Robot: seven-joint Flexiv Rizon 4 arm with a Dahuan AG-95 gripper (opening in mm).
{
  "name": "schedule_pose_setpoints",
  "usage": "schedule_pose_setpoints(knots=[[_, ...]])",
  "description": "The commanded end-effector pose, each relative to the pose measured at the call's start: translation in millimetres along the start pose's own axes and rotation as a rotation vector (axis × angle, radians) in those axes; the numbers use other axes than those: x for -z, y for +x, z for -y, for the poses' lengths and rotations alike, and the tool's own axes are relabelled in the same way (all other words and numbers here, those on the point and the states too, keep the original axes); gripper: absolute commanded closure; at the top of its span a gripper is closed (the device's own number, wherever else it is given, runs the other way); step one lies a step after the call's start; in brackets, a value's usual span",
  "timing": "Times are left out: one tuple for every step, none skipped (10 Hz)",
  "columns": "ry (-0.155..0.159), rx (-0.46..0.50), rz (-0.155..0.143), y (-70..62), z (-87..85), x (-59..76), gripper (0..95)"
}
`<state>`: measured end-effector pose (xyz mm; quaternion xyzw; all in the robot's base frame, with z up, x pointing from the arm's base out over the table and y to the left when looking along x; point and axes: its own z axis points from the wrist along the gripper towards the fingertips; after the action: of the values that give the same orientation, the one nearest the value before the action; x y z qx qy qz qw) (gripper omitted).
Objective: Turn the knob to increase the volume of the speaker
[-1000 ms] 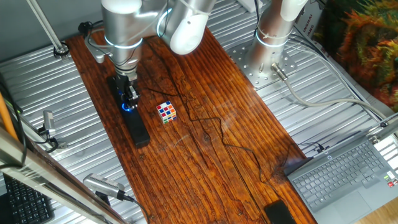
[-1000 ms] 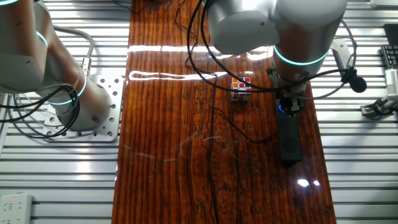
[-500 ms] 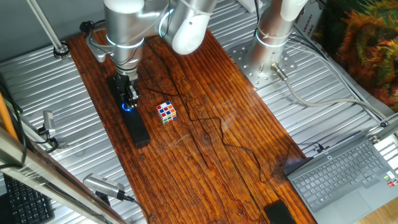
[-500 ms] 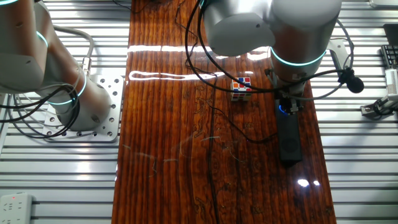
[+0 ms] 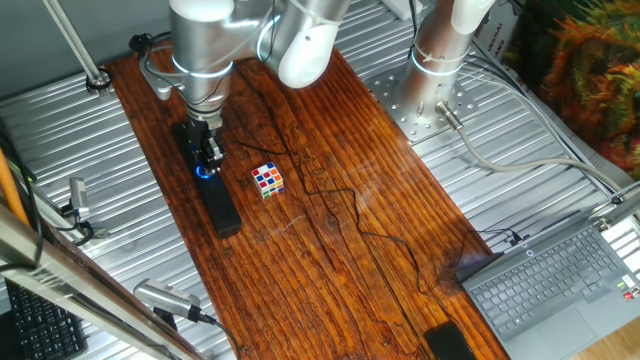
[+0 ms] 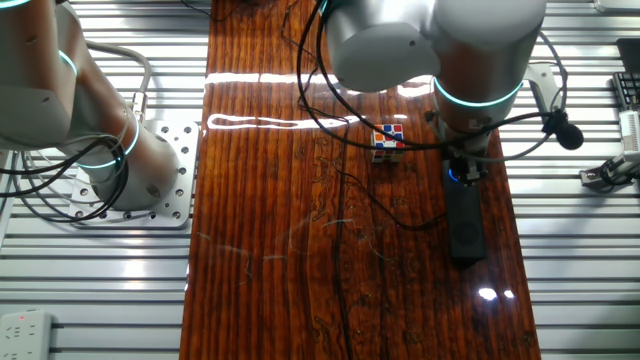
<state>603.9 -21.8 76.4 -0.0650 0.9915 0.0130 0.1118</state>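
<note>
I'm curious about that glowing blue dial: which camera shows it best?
The fixed view with the laptop: the knob glows clearly below the gripper on the speaker. In the other view only a blue sliver shows under the arm.

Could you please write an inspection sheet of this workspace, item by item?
Surface: wooden board on ribbed metal table.
Job's things: speaker lies flat; knob glows blue.
Clutter: puzzle cube beside the speaker, apart; small black device at board's end.
End effector: down on the knob; jaws cannot be judged.
Cables: thin black cable across the board.
Surroundings: laptop, second arm base, microphone.
</note>
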Motion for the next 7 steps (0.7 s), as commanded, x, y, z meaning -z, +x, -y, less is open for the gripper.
schedule_pose_setpoints(knots=[[-0.002, 0.000, -0.003, -0.3, -0.2, 0.0, 57.0], [-0.001, 0.002, -0.003, -0.3, -0.1, -0.1, 57.0], [0.000, 0.003, -0.003, -0.4, 0.0, -0.4, 57.0], [0.001, 0.003, -0.003, -0.5, 0.1, -0.7, 57.0], [0.001, 0.004, -0.002, -0.6, 0.3, -1.0, 57.0], [0.001, 0.006, -0.002, -0.6, 0.5, -1.3, 57.0], [0.002, 0.007, -0.003, -0.7, 0.6, -1.5, 57.0]])
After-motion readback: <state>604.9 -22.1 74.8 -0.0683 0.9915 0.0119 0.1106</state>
